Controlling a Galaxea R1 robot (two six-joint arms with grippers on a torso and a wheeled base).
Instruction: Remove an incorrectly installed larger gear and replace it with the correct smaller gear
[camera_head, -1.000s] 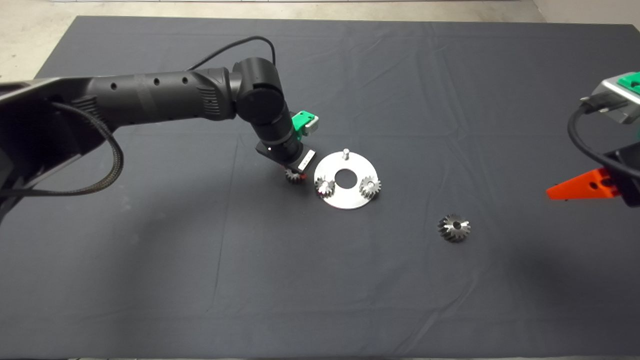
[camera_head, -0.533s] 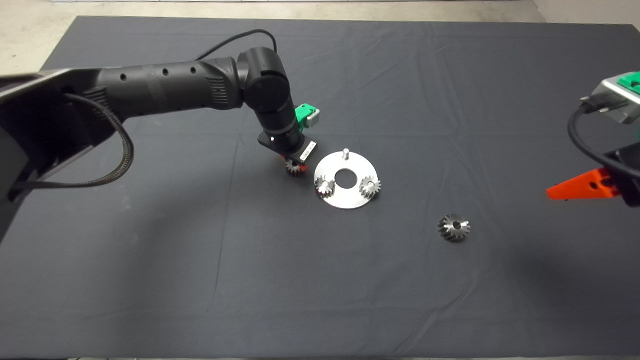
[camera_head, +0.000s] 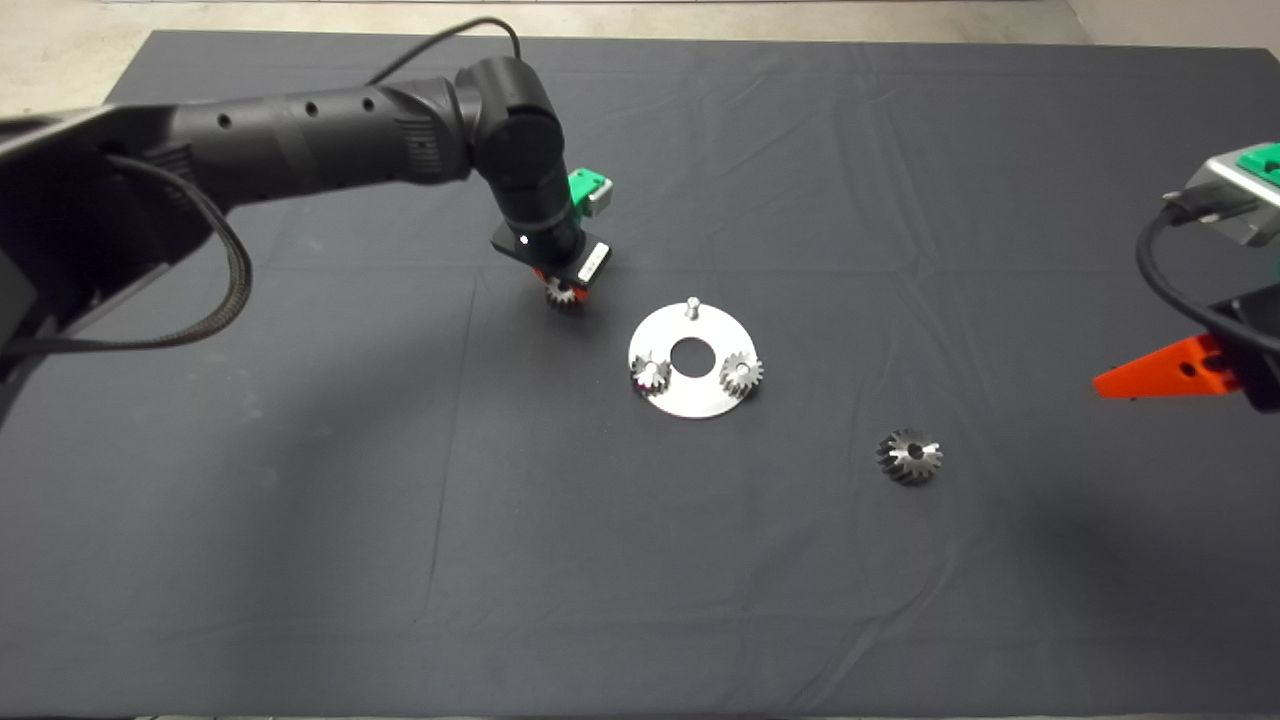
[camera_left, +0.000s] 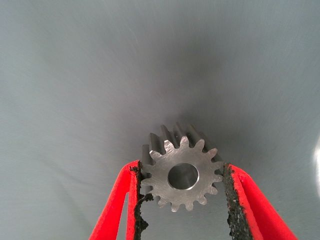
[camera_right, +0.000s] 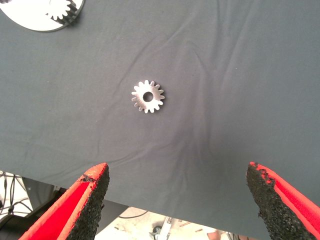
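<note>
My left gripper (camera_head: 563, 292) is shut on the smaller gear (camera_head: 562, 294), a shiny fine-toothed gear, and holds it above the mat, left of and behind the round silver plate (camera_head: 692, 400). In the left wrist view the smaller gear (camera_left: 201, 164) sits between the two pads of my left gripper (camera_left: 182, 172). The plate carries two matching small gears (camera_head: 650, 373) (camera_head: 741, 372) and a bare pin (camera_head: 690, 307) at its far edge. The larger gear (camera_head: 909, 456) lies on the mat right of the plate; it also shows in the right wrist view (camera_right: 148, 96). My right gripper (camera_right: 177, 170) is open at the right edge.
The dark mat (camera_head: 300, 550) covers the table, with its front edge in the right wrist view (camera_right: 200, 215). The left arm (camera_head: 300, 160) reaches across the mat's far left. The plate has a central hole (camera_head: 688, 353).
My left gripper has risen from the mat beside the plate with the smaller gear in it, shifting left and farther back. The right arm and the larger gear have not moved.
</note>
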